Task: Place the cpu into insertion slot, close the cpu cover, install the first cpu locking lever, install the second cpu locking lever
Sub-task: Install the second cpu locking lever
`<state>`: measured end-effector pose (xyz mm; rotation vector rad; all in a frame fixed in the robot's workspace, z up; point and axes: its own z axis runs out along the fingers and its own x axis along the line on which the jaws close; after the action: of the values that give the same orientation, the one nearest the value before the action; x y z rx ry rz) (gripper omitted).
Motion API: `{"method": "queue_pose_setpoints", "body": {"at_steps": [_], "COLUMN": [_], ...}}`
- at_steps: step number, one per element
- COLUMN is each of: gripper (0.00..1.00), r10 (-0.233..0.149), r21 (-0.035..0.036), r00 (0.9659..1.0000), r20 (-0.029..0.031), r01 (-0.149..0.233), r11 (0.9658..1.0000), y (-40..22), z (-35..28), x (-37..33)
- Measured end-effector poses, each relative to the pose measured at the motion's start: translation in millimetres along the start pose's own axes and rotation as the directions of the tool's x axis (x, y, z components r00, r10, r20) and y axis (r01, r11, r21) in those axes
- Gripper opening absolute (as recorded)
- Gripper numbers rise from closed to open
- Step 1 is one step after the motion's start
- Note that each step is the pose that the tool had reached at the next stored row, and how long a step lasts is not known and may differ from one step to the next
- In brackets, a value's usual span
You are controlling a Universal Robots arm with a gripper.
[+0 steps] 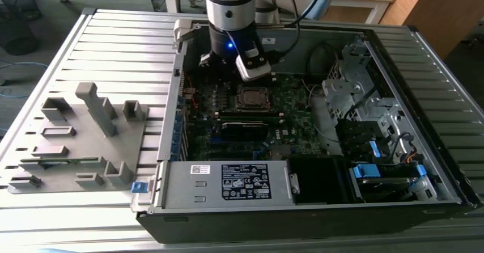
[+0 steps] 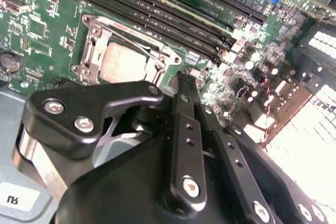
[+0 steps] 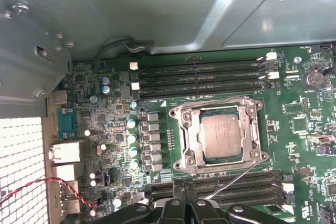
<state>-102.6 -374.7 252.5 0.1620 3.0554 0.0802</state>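
Two steps look done: the cpu sits in the insertion slot at centre-right of the first wrist view, the cpu cover closed over it. A thin lever still angles free. Lower centre, the end effector appears pressed together, empty.

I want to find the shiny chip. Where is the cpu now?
In both wrist views, the cpu sits in the insertion slot on the green board, under the closed cpu cover, between the long black memory slots.
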Motion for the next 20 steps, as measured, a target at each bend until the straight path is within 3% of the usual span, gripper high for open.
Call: {"method": "queue_pose_setpoints", "body": {"at_steps": [11,16,20], "gripper": [0.10,0.10,0.10], "r10": [0.001,0.001,0.001], "r21": [0.0022,0.0029,0.0033], "r00": [1.0000,1.0000,1.0000], "r20": [-0.0011,-0.0069,-0.0077], "r01": [-0.001,-0.001,-0.001], "r11": [1.0000,1.0000,1.0000], "y": [1.0,2.1,2.6], "z": [-0.3,0.2,0.7], "x": [-9.2,-19.7,-25.3]}}
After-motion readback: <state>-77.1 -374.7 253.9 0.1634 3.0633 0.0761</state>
